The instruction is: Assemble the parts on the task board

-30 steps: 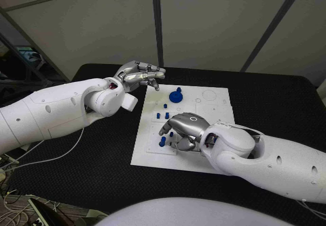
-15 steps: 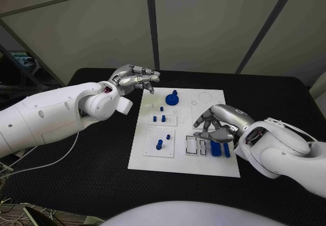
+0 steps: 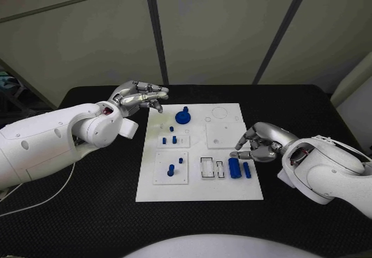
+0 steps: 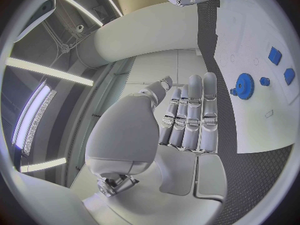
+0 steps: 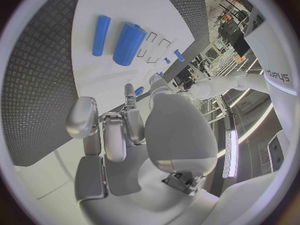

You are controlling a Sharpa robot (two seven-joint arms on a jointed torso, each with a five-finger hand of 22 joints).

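The white task board point(image 3: 199, 188) lies in the middle of the black table. A blue gear point(image 3: 183, 117) stands at its far end, with small blue pegs point(image 3: 170, 140) below it and two more pegs point(image 3: 171, 170) in a square plate. A thick blue cylinder point(image 3: 234, 165) and a thin one point(image 3: 247, 170) lie beside two empty slots point(image 3: 207, 167). My right hand point(image 3: 259, 142) hovers at the board's right edge above these cylinders, fingers curled in on nothing. My left hand point(image 3: 140, 95) hangs off the board's far left corner, fingers together and curled, holding nothing. The left wrist view has the gear point(image 4: 244, 86); the right wrist view has both cylinders point(image 5: 128, 44).
A raised square plate point(image 3: 223, 134) with holes sits on the board's right half, just left of my right hand. Black matting point(image 3: 93, 183) surrounds the board on all sides. Grey wall panels stand behind the table's far edge.
The camera has shifted. My right hand has drawn back from over the board's near middle to its right edge, uncovering the two blue cylinders. The left hand keeps its pose.
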